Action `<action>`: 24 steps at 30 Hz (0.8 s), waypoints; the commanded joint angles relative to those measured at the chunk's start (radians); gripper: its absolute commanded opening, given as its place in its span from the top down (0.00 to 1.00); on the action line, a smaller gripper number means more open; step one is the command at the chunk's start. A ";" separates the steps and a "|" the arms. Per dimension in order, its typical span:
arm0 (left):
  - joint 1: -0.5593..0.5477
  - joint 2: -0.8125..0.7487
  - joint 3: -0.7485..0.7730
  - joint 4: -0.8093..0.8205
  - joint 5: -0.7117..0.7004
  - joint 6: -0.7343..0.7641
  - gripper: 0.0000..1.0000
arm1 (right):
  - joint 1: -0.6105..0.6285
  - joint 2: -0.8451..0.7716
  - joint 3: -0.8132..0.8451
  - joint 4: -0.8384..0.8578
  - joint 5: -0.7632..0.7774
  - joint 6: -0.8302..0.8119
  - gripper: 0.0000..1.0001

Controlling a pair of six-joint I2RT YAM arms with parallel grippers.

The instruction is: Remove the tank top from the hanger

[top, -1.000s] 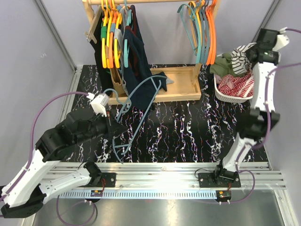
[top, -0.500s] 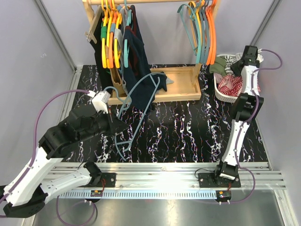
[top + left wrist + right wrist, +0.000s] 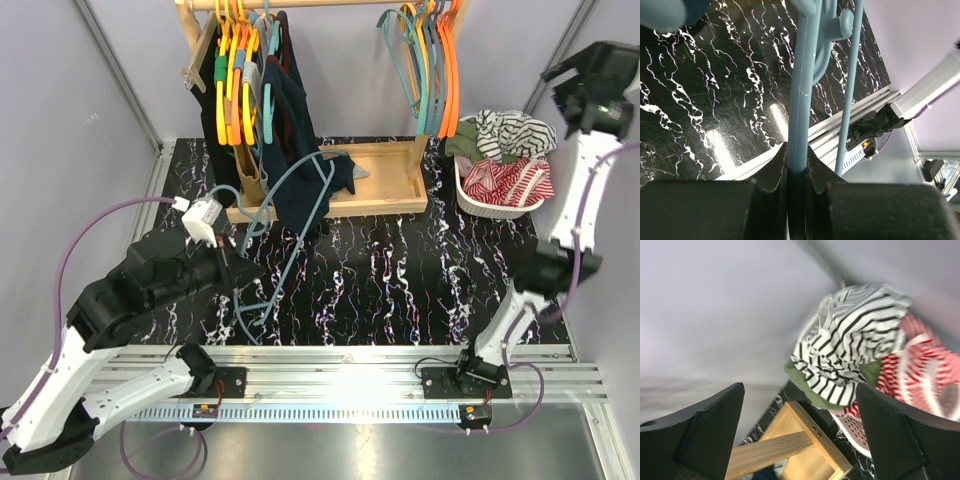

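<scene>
Tank top (image 3: 515, 130), black-and-white striped, lies crumpled atop the basket (image 3: 465, 190). Your left gripper (image 3: 797, 155) is clamped on the bare blue hanger (image 3: 801, 100); your right gripper (image 3: 800, 386) hangs spread wide

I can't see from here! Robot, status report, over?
Left end effector shut on blue hanger. Right end effector open, empty, above basket. Striped tank top off hanger, lying in basket. Hanger's far end by dark rack clothes.
</scene>
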 commanded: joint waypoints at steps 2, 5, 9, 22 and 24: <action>0.005 -0.033 -0.025 -0.014 0.082 0.038 1.00 | -0.022 -0.302 -0.192 -0.131 0.063 -0.028 0.00; 0.005 -0.074 -0.055 -0.043 0.160 0.037 1.00 | -0.022 -0.573 -0.487 -0.052 -0.070 -0.054 0.00; 0.005 -0.154 -0.088 -0.079 0.312 0.023 1.00 | 0.004 -0.955 -0.808 0.216 -0.433 -0.059 0.00; 0.003 -0.274 -0.144 -0.133 0.621 -0.009 1.00 | 0.427 -1.065 -0.996 0.277 -1.357 -0.056 0.00; 0.005 -0.254 -0.135 -0.142 0.653 0.020 1.00 | 0.495 -1.070 -1.013 0.152 -1.370 -0.142 0.00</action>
